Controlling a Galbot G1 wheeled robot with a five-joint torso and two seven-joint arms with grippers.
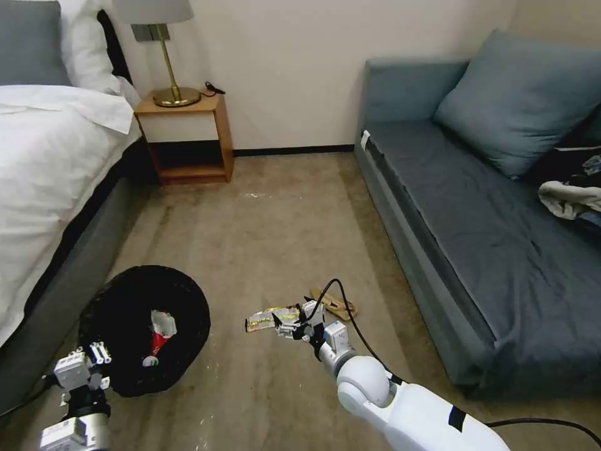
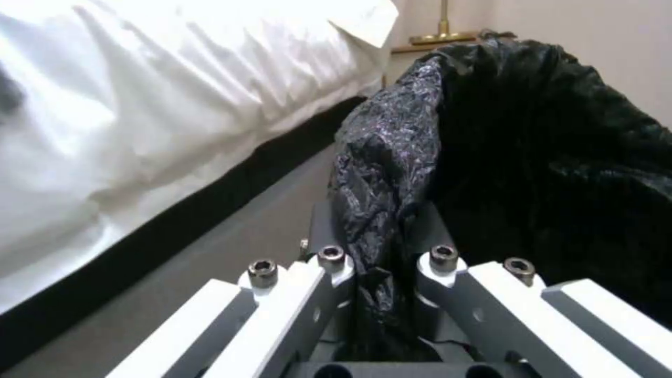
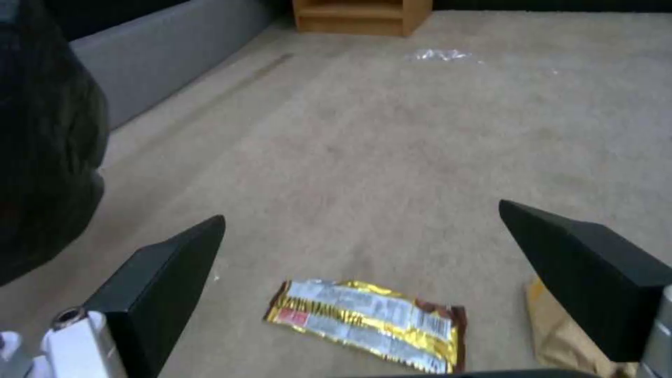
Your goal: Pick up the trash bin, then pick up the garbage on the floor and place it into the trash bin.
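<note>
crinkled gold wrapper (image 3: 367, 325) flat on beige carpet (image 3: 392, 157), just beyond wide-open right gripper (image 3: 413, 273); left gripper (image 2: 381, 273) clamped on glossy bag rim of bin (image 1: 134, 313)

Bedroom furniture around a beige carpet

White-sheeted bed (image 1: 44, 163) at left, wooden nightstand (image 1: 186, 139) with brass lamp (image 1: 164, 50) upper left, grey-blue sofa (image 1: 476, 207) with cushion (image 1: 523, 100) right.

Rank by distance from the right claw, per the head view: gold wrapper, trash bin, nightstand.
1. Gold wrapper: on the carpet right at the right claw, on its left.
2. Trash bin: farther left, beside the bed, rim clamped by the left claw.
3. Nightstand: far end, against the wall.
</note>
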